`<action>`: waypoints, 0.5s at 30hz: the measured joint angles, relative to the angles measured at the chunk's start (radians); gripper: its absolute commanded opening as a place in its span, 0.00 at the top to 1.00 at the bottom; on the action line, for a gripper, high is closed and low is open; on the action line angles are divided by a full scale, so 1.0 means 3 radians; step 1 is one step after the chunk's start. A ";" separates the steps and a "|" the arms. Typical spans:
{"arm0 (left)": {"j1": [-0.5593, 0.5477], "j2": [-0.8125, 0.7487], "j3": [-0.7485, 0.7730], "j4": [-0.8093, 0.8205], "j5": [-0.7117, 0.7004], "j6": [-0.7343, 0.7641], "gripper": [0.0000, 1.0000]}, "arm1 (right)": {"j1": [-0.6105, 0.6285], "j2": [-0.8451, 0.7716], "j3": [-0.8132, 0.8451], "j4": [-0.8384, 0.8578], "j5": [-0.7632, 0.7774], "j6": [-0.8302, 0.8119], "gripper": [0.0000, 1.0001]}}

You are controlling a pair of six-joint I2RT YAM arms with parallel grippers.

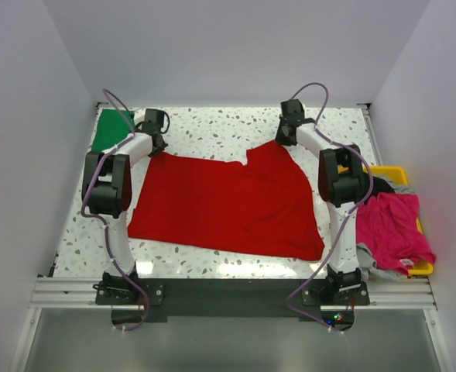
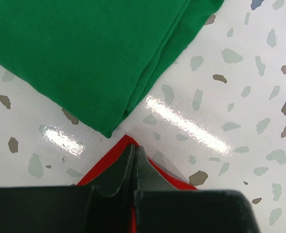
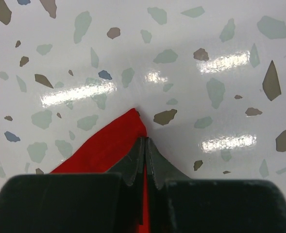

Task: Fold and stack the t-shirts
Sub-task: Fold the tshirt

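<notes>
Broadly, the speckled white table [image 1: 212, 128] carries everything, and most of its middle is covered by the red t-shirt [image 1: 228, 205], spread flat with its far edge stepped and a raised flap towards the right arm. At the table's right edge a magenta garment [image 1: 394, 225] is heaped over darker clothes on a yellow tray [image 1: 390, 172], well apart from the red cloth. The green t-shirt [image 1: 111, 130] lies folded in the far left corner, its nearest corner just beside the red shirt's far left corner but not touching it. The left gripper [image 2: 134, 148] is clenched on that far left corner, red cloth showing between its fingers. The right gripper [image 3: 145, 141] is likewise clamped on the red shirt's far right tip, a thin red strip caught between its closed fingers
</notes>
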 measured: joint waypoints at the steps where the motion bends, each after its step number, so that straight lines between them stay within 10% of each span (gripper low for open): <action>1: 0.0000 -0.0003 0.0000 0.0003 0.0000 0.0008 1.00 | -0.0006 -0.0013 0.0000 -0.0014 0.0005 0.0000 1.00; 15: 0.0037 -0.0004 0.0023 0.0013 0.0028 0.0033 1.00 | -0.0207 -0.0516 0.0000 -0.0066 -0.0010 0.0008 1.00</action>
